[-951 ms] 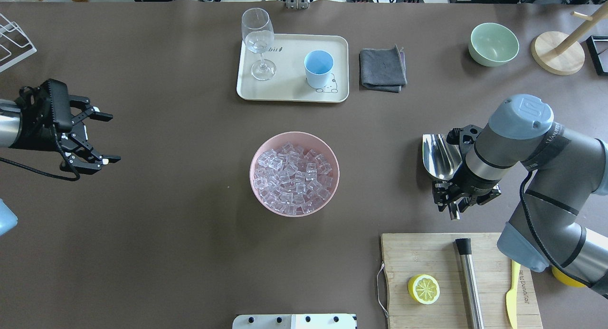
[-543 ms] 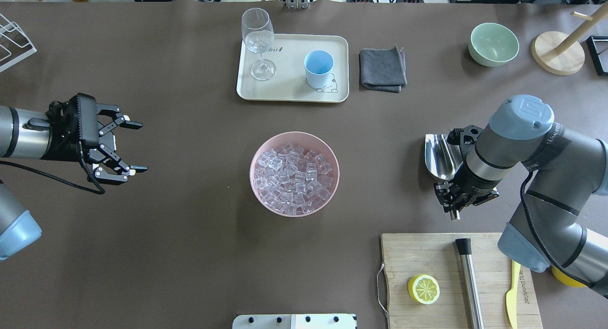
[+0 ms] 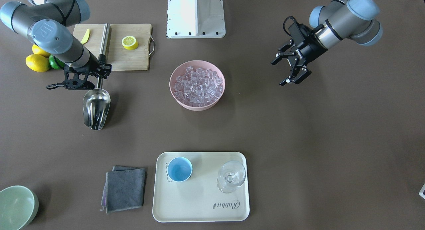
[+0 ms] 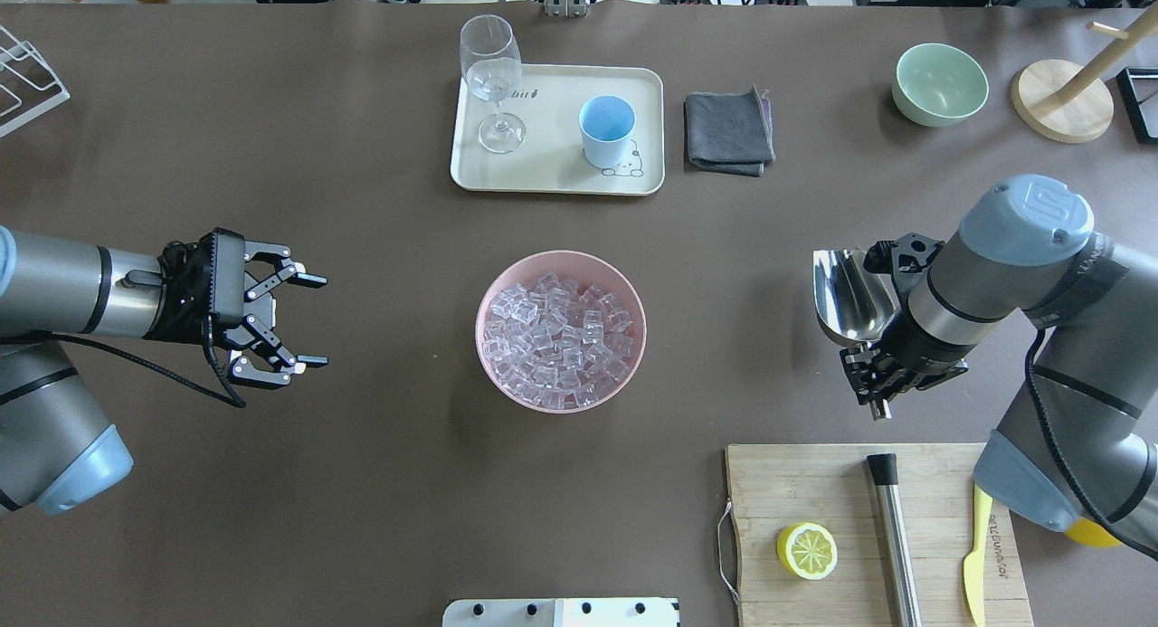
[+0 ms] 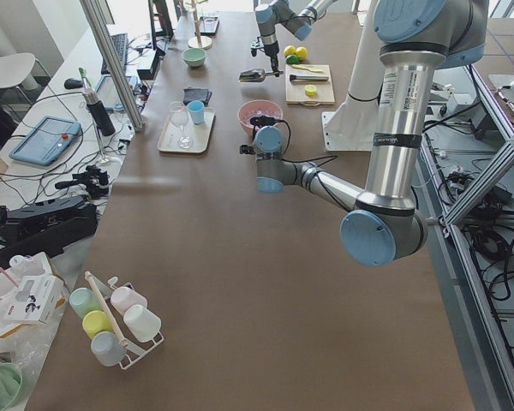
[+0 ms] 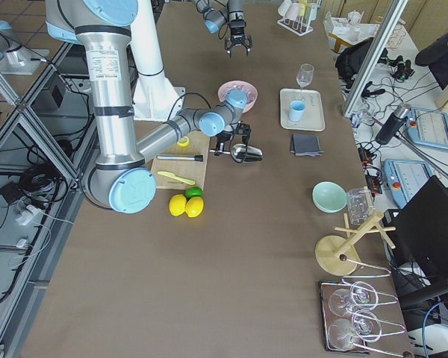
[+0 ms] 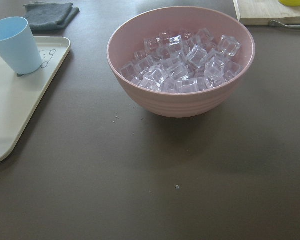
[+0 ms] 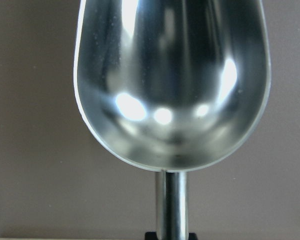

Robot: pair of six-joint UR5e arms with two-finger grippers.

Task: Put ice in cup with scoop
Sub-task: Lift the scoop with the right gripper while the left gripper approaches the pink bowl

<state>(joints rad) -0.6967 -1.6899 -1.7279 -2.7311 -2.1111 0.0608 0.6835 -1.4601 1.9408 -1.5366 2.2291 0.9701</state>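
1. Right gripper (image 3: 99,71): the fingers are clenched on the thin rod handle of the scoop (image 4: 846,292). The scoop is empty in the wrist view. It hangs toward the desk's right edge, about midway between the near and far edges, with its mouth pointing to the far edge.
2. Left gripper (image 4: 317,321): the fingers are spread and grasp nothing. It faces the pink bowl (image 7: 185,102) from the left-edge side and stands apart from it.
3. The ice (image 4: 556,337) fills the pink bowl at the desk's centre. The cup (image 4: 607,129) stands upright on the tray (image 4: 552,170), near the middle of the far edge.
4. Step in hand, as I judge it: carry the scoop to the bowl and load it.
5. I would turn the mouth toward the bowl before descending, because it currently faces away from the ice.
6. I would enter over the right-hand rim at a shallow angle and take a small load, since the cup is narrow.
7. A round rod may twist between the pads, so I would move slowly and keep the scoop level.
8. The bowl may slide, and I would brace its left wall with the free gripper.
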